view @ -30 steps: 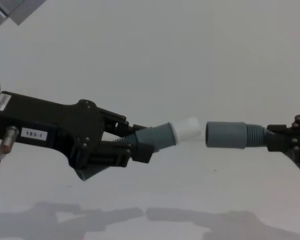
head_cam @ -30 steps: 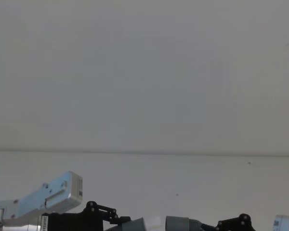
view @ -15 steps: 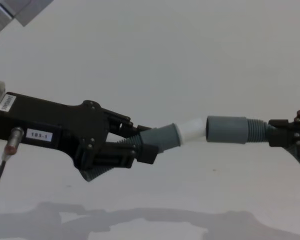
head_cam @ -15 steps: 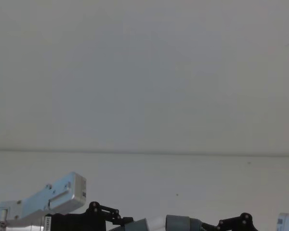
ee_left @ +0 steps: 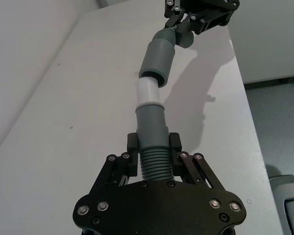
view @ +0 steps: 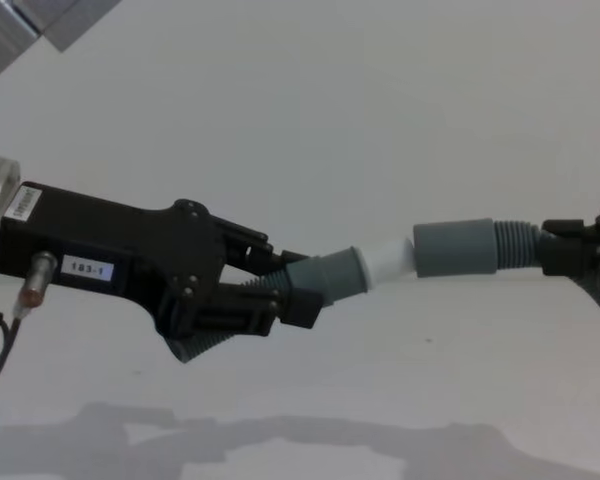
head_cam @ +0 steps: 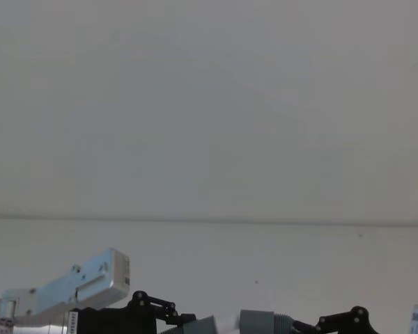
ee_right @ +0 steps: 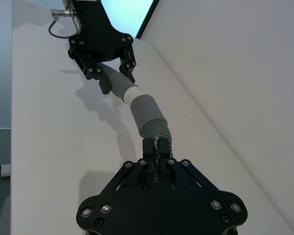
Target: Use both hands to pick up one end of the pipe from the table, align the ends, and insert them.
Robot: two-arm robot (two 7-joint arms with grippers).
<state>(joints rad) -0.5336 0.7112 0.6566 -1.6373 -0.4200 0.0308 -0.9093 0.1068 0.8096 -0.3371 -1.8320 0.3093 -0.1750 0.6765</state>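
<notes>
- Beneath everything we see the plain white table [view: 460, 370], its colour close to that of the pale wall behind; both pipe pieces hang above it, not resting on it.
- Our left hand [view: 300, 285] comes in from the left of the chest view — it is clamped on the ribbed part of the left pipe piece [view: 325, 278], which tilts up toward the middle.
- Our right hand [view: 555, 248] enters at the right edge, closed on the ribbed part of the right pipe piece [view: 475, 247], held about level.
- We see the whitish tip [view: 388, 258] meeting the mouth of the grey socket sleeve [view: 452, 248] — in the left wrist view a white band [ee_left: 149, 92] shows between collar and sleeve.
- We cannot tell how deep the tip sits.
</notes>
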